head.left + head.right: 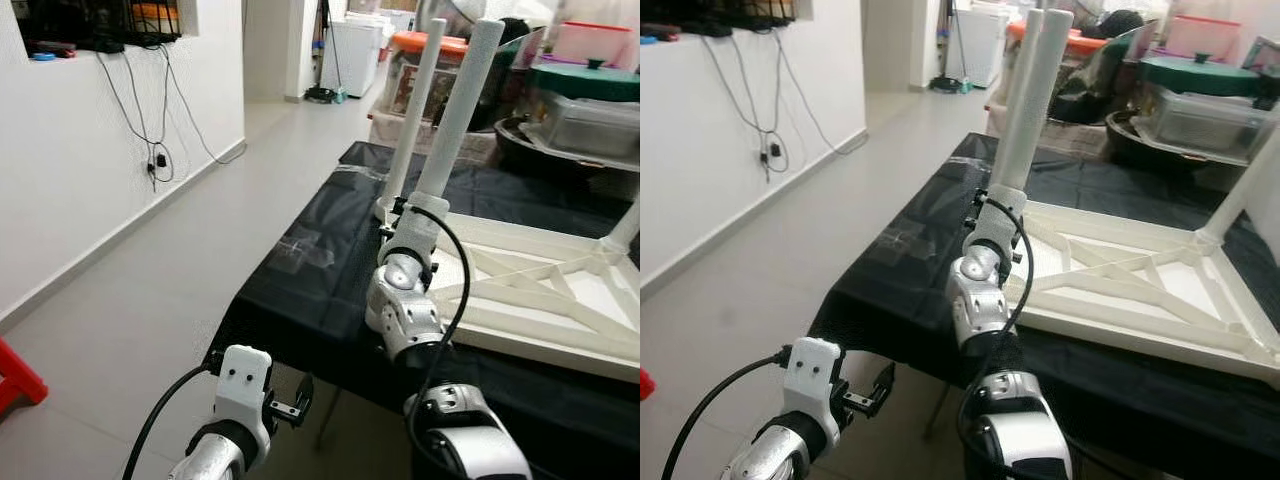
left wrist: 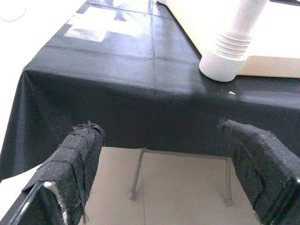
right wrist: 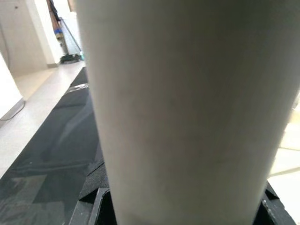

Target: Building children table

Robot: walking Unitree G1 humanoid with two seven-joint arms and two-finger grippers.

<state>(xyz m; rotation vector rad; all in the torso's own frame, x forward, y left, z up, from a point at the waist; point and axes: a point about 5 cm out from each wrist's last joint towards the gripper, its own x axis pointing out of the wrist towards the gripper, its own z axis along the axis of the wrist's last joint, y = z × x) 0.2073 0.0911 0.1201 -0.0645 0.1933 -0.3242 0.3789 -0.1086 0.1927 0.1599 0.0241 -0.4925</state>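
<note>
Left eye view: I look down over a black-covered table (image 1: 300,290) that carries an upside-down white children's table top (image 1: 560,300), its ribbed underside facing up.
My right gripper (image 1: 400,212): raised at the near left corner of the white top, wrapped round the base of a white table leg (image 1: 455,110). In the right wrist view that leg (image 3: 187,108) stands right between my black fingers (image 3: 91,187), so my jaws are closed on it.
Held leg: it stands nearly upright, leaning slightly away from me, its lower end at the corner of the white top. I cannot tell whether it is seated in a socket there.
Second leg (image 1: 412,110): stands just behind and to the left of the one I hold, also nearly upright, foot at the same side of the frame.
Third leg (image 1: 1240,190): rises from the far right corner of the white top.
My left gripper (image 1: 290,405): just above table height, beyond the table's near edge and off it, touching nothing.
Left wrist view: my two padded fingers (image 2: 79,159) stand wide apart with nothing between them. Beyond them hangs the black cloth's front drop, with the thin metal table frame (image 2: 138,173) under it and the threaded white leg base (image 2: 225,56) on top.
Surroundings: plastic storage boxes (image 1: 590,110) crowd the far side of the table. A pale tiled floor (image 1: 150,290) runs along a white wall with dangling cables (image 1: 150,110).
</note>
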